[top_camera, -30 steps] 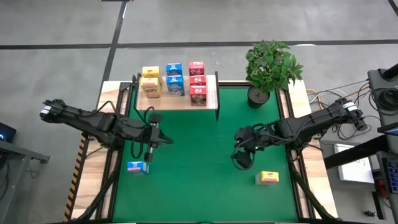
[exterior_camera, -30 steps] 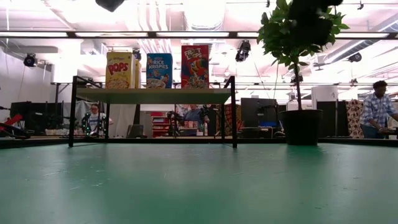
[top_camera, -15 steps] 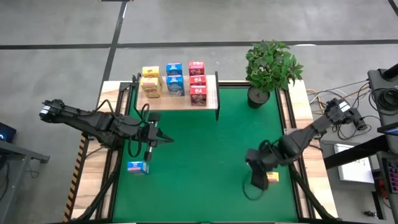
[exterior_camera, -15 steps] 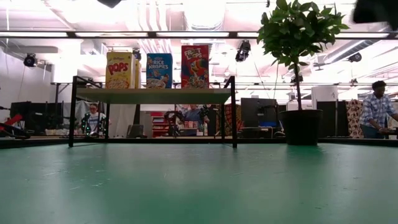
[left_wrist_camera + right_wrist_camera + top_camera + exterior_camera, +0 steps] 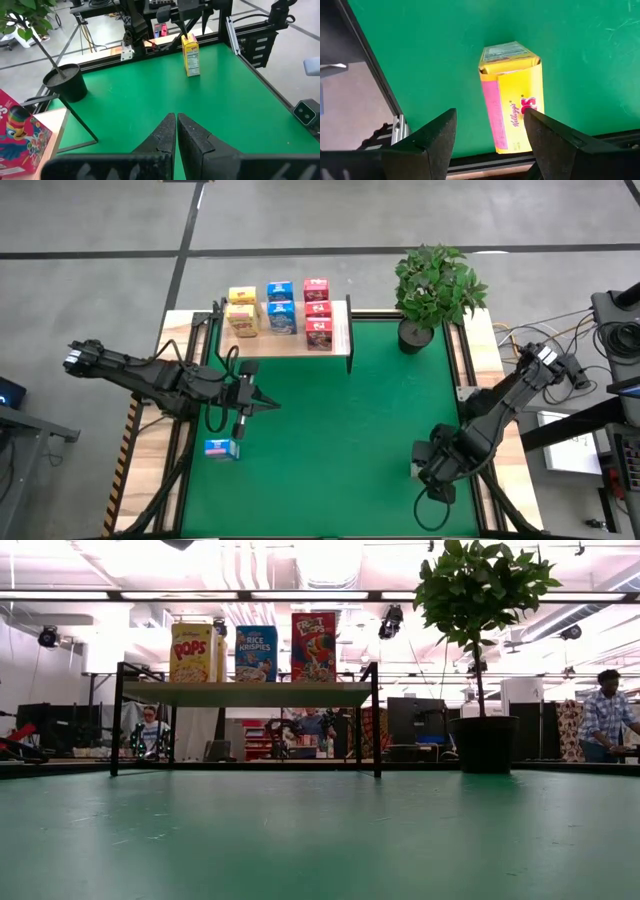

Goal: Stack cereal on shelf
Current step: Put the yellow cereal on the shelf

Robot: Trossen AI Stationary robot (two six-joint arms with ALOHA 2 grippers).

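Moved down over the yellow cereal box [image 5: 512, 95], right tool [image 5: 490, 132] spread apart, straddling it untouched.

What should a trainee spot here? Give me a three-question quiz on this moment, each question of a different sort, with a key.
1. True or false: the left gripper is shut and holds nothing.
2. How many cereal boxes stand on the shelf? A five; B seven; C nine.
3. Fill in: the right gripper is open, one finger on each side of the ___ box on the green mat.

Key: 1 true; 2 B; 3 yellow.
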